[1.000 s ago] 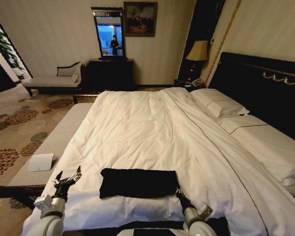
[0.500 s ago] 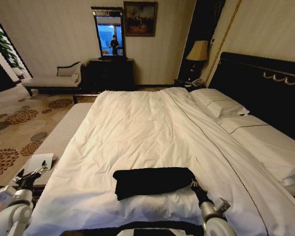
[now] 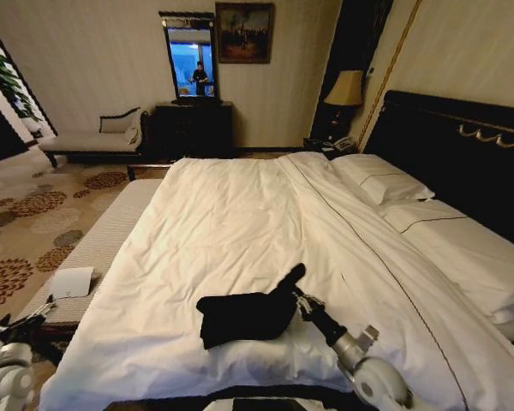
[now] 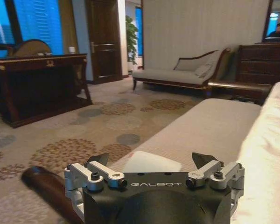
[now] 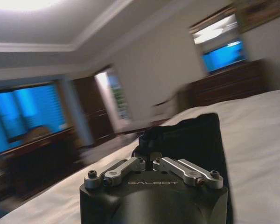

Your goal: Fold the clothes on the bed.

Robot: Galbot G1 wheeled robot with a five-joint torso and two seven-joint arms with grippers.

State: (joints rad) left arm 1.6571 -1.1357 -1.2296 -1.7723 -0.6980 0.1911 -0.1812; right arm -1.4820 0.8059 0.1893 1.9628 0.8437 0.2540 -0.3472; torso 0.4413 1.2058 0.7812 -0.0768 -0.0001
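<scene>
A: Clothes [image 3: 244, 315] first — your black T-shirt sits as a folded bundle on the white duvet [image 3: 240, 231] at the near side of the bed [image 3: 445, 141], one corner pulled up off the rest.

B: Who's got that corner?

A: Your right gripper [image 3: 295, 294]. In the head view its arm reaches in from the lower right, angled up and leftward, fingers buried in the lifted black fabric. The right wrist view gives you what the head view can't: the fingers [image 5: 175, 164] pinched together on the cloth [image 5: 191, 140], which rises ahead of the gripper [image 5: 153, 161].

B: Left side?

A: Your left gripper [image 3: 21, 325] is off the bed, low at the lower left edge of the head view, over the carpet by the bed's foot. Head view is too small to read its fingers. The left wrist view settles it: the two dark fingers [image 4: 204, 159] stand spread wide with nothing between them, gripper [image 4: 151, 161] facing along the striped bench [image 4: 210, 126] with a white pad [image 4: 151, 162] lying just ahead.

B: Anything you can't make out?

A: Lettering on the shirt isn't visible. The right wrist view is blurred, so the room behind is vague. Your left arm is cut off by the frame edge.
</scene>
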